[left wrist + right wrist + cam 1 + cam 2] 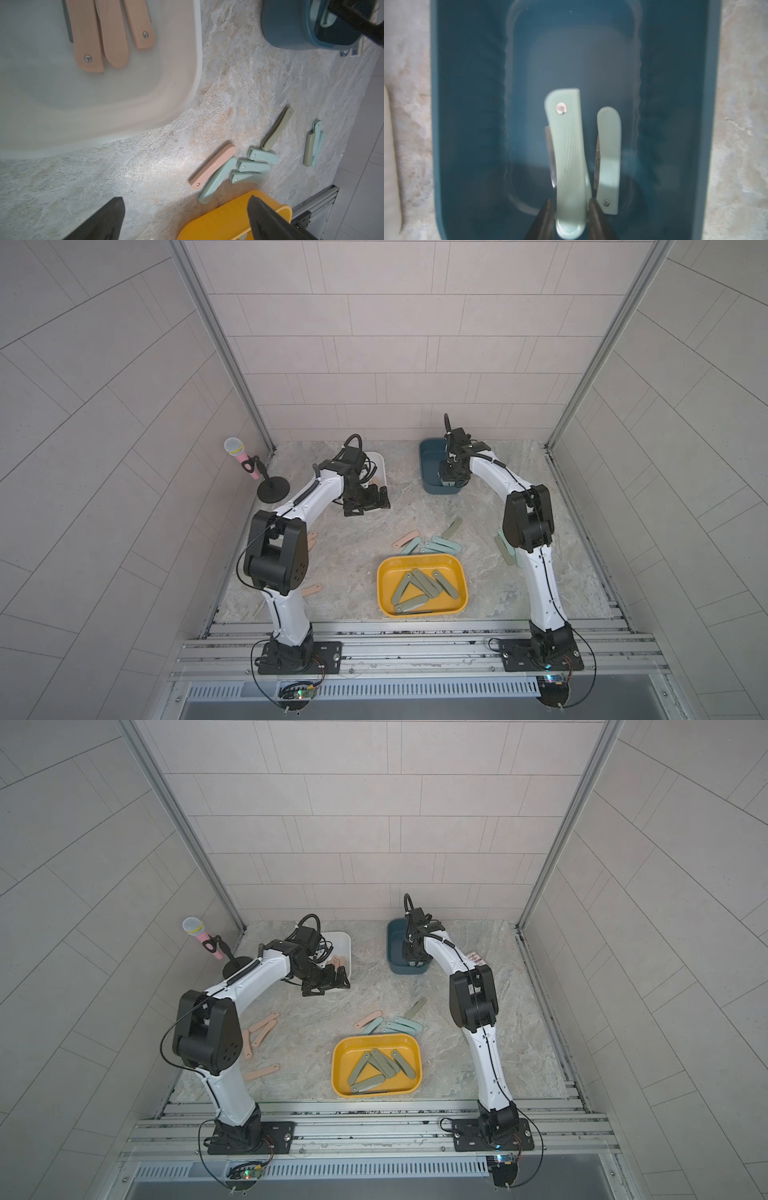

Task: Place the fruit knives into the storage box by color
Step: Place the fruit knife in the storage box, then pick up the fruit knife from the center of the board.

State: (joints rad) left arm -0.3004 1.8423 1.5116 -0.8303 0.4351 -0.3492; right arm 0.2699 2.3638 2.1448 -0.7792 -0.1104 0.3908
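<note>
Right gripper (570,200): down inside the blue box (467,104), fingertips flanking the end of a pale teal knife (566,145). The view is blurred, so I cannot tell if it is pinched or let go.
Left gripper (186,197): jaws wide apart, empty, over the table just beside the white box (124,116).
Sorted: second teal knife (609,158) on the blue box floor, pink knives (112,37) in white, olive knives (424,583) in the yellow box (388,572).
Loose: mixed cluster (440,546) between the boxes, pink group (262,1029) by the left arm.
Risk, drop: the knife looks clear of the floor, so on release it may land across its neighbour.
Risk, snag: a half-parted withdrawal could drag it up the wall.
Risk, blade: a metal edge shows along the handle, so a jolt might open it.
Risk, colour: teal and olive read alike, so mis-sorting is likely in the cluster.
</note>
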